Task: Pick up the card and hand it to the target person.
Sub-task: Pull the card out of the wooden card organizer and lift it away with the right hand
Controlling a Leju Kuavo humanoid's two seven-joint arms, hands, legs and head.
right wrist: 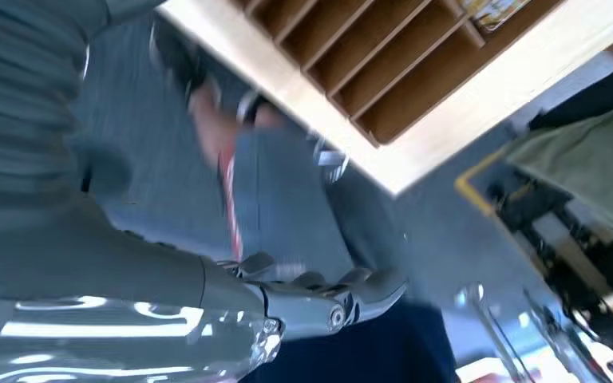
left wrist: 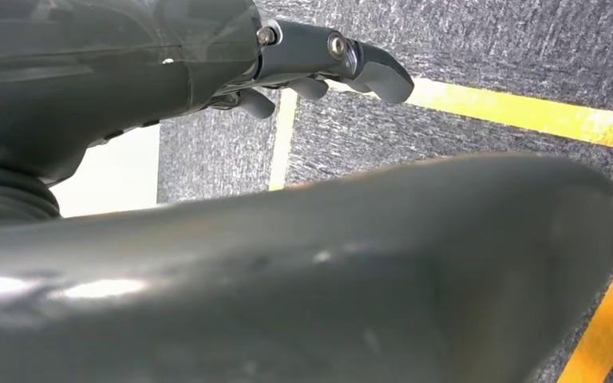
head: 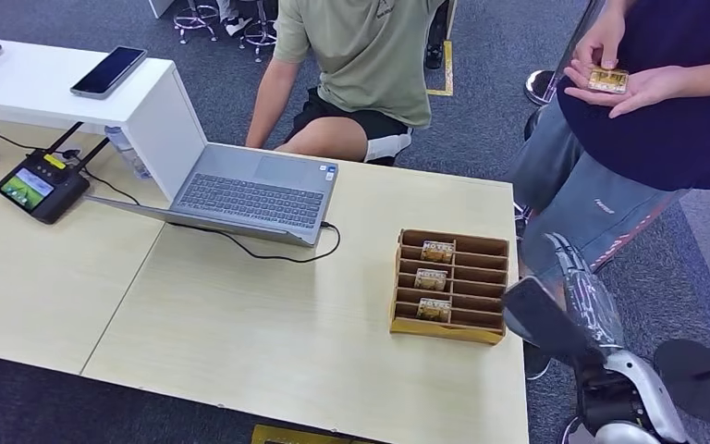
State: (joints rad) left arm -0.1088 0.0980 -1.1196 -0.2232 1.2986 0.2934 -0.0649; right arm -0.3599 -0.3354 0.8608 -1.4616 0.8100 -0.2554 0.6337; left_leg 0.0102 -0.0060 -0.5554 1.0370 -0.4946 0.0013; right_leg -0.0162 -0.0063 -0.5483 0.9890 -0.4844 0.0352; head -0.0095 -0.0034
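Right hand (head: 569, 296) hanging empty, fingers loosely apart, at lower right beside the card rack (head: 450, 287). A card is sitting in the person's palm (head: 642, 90), upper right; the pick is still to come, so moving in over the rack is what comes next.

We see an office or a lab workroom. On a light wooden desk (head: 268, 314) stand an open laptop (head: 250, 194), a white shelf (head: 74, 97) with a phone (head: 108, 71), and a small screen device (head: 42, 187). The floor is grey carpet (head: 499, 111) with yellow tape lines (left wrist: 527, 112).
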